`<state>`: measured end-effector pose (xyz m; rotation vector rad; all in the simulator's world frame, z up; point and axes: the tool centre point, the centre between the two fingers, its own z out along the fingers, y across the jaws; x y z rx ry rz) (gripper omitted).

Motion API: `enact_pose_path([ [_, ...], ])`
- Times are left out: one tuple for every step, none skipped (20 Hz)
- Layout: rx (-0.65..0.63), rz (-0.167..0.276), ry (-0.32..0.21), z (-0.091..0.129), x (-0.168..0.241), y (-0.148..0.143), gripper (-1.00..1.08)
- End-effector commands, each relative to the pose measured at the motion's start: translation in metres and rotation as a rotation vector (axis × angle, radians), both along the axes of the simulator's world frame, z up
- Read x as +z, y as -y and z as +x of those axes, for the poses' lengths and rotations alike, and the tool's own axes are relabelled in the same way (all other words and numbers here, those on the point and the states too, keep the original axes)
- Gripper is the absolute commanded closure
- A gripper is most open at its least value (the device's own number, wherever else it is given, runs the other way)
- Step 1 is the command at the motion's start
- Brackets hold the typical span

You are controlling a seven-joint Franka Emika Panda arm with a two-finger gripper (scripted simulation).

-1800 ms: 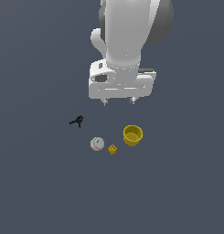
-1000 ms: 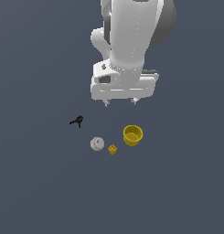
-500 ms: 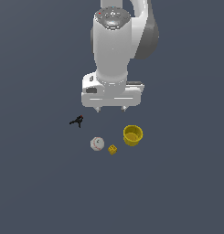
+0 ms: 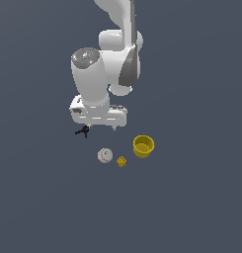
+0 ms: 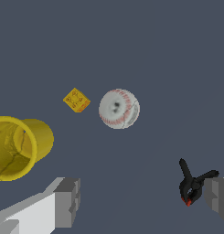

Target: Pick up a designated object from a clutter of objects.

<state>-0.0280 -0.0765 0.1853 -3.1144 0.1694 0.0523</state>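
The clamp [image 4: 82, 131] lies on the dark surface [image 4: 191, 197], tiny and black, thin prongs splayed, a small red tip showing in the wrist view [image 5: 192, 185]. It sits apart from the other pieces, toward the exterior view's left. The white, red-stitched baseball [image 4: 105, 155] rests near it, the dotted yellow cube [image 4: 121, 161] just beside the ball, the yellow cup [image 4: 143, 146] upright beyond them.

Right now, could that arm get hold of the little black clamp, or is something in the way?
Probably yes. The end effector is open, and the clamp lies just inside one finger. The ball, cube and cup sit apart from it. It likely needs to shift sideways to centre the clamp.
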Motion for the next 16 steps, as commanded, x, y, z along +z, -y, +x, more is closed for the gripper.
enact_pose_path([
  [-0.049, 0.003, 0.006, -0.011, -0.021, 0.022, -0.92],
  [-0.068, 0.004, 0.008, -0.016, -0.029, 0.03, -0.92],
  [-0.088, 0.004, 0.01, -0.021, -0.037, 0.038, -0.92],
  [-0.107, 0.004, 0.012, -0.027, -0.045, 0.047, -0.92],
  [-0.127, 0.003, 0.014, -0.033, -0.052, 0.055, -0.92],
  [-0.147, 0.002, 0.016, -0.039, -0.06, 0.063, -0.92],
  [-0.166, 0.001, 0.018, -0.045, -0.067, 0.07, -0.92],
  [-0.184, -0.001, 0.019, -0.051, -0.073, 0.077, -0.92],
  [-0.201, -0.003, 0.021, -0.057, -0.079, 0.084, -0.92],
  [-0.217, -0.005, 0.022, -0.063, -0.085, 0.09, -0.92],
  [-0.232, -0.008, 0.023, -0.069, -0.09, 0.096, -0.92],
  [-0.246, -0.01, 0.024, -0.074, -0.095, 0.101, -0.92],
  [-0.259, -0.012, 0.025, -0.079, -0.099, 0.105, -0.92],
  [-0.271, -0.014, 0.025, -0.084, -0.103, 0.11, -0.92],
  [-0.281, -0.017, 0.026, -0.089, -0.106, 0.113, -0.92],
  [-0.291, -0.019, 0.026, -0.093, -0.109, 0.117, -0.92],
])
